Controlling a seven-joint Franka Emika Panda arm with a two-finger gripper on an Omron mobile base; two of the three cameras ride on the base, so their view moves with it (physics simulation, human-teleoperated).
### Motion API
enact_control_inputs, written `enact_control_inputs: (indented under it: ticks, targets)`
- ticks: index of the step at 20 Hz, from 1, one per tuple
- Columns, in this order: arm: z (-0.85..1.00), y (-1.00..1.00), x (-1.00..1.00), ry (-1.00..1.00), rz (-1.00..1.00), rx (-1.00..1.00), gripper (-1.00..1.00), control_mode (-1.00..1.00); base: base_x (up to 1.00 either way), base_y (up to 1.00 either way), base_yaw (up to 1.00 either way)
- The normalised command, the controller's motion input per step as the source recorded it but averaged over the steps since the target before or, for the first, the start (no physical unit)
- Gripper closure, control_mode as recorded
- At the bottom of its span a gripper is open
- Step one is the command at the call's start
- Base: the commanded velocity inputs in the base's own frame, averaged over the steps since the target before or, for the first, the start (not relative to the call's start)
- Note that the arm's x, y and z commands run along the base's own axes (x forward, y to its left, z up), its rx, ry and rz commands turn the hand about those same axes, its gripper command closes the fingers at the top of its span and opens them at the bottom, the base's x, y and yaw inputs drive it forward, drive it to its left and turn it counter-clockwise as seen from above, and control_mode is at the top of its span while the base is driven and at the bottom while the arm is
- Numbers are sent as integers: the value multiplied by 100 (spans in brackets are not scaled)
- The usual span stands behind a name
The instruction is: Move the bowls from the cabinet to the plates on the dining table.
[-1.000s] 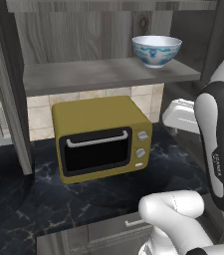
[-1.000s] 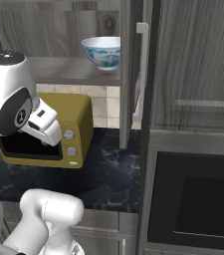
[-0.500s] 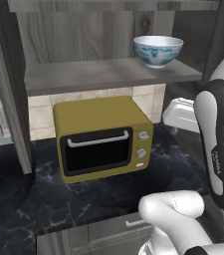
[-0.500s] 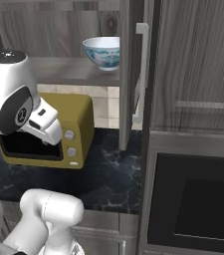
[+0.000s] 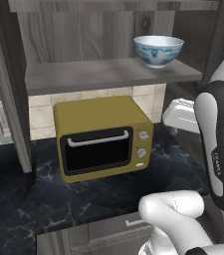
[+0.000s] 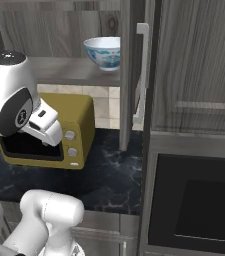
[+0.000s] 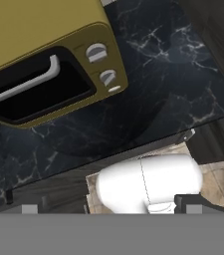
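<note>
One bowl (image 5: 158,50), white with a blue pattern, stands upright at the right end of the shelf (image 5: 98,74) inside the open cabinet; it is also in the right base view as the bowl (image 6: 103,53). My hand (image 6: 44,131) hangs well below the shelf, in front of the yellow oven and pointing down toward the counter. In the hand view my gripper (image 7: 111,209) is open, with its two tips far apart and nothing between them. The plates and the dining table are out of view.
A yellow toaster oven (image 5: 103,137) sits on the black marble counter (image 5: 44,199) under the shelf. The open cabinet door (image 6: 129,75) with its silver bar handle (image 6: 143,70) stands to the bowl's right. A black built-in oven (image 6: 199,210) is at lower right.
My hand has stayed almost still in front of the yellow oven. The bowl has not moved.
</note>
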Motion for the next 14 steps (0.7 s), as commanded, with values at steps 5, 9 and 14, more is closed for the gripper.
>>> enact_control_inputs:
  ticks: [5, 9, 14]
  targets:
    - [0, 6, 0, -1, 0, 0, -100, -100, 0, 1, 0]
    - [4, 19, 0, -15, 0, 0, -100, -100, 0, 0, 0]
    - [28, 20, 0, -24, -3, 0, -100, -100, 0, 0, 0]
